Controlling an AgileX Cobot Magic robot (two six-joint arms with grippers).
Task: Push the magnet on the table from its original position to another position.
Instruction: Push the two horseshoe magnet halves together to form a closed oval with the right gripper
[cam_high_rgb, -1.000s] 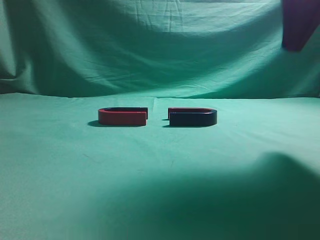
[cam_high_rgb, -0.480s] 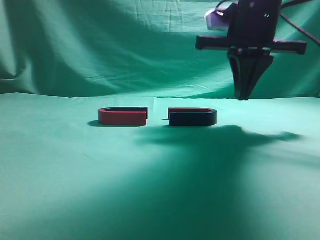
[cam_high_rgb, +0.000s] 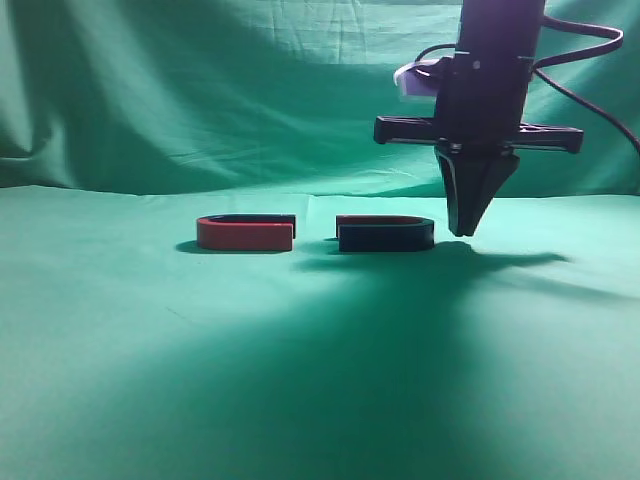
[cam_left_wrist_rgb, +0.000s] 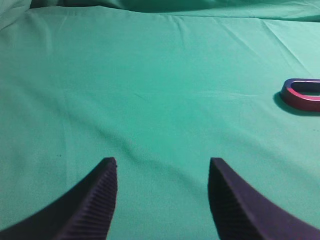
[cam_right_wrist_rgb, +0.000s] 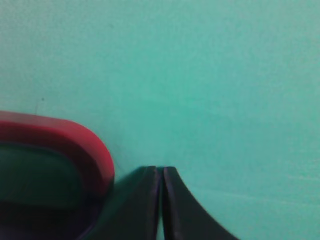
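Note:
The magnet (cam_high_rgb: 386, 236), dark navy-black on its side with a thin red rim, lies flat on the green-clothed table (cam_high_rgb: 300, 350), right of the middle. Its red-topped curved end shows in the right wrist view (cam_right_wrist_rgb: 75, 145). My right gripper (cam_high_rgb: 461, 230) is shut and empty, pointing down just right of the magnet's curved end, tips near the cloth. In the right wrist view the shut tips (cam_right_wrist_rgb: 161, 170) sit right beside the curved end. My left gripper (cam_left_wrist_rgb: 162, 162) is open and empty over bare cloth.
A second U-shaped magnet with a red side (cam_high_rgb: 246, 233) lies left of the dark one, open ends facing across a small gap. It also shows in the left wrist view (cam_left_wrist_rgb: 302, 95). Green cloth hangs as a backdrop (cam_high_rgb: 250, 90).
My right arm has come into view from the upper right, moved left and dropped, until its shut tips hang beside the magnet's right end. Both magnets lie where they were.

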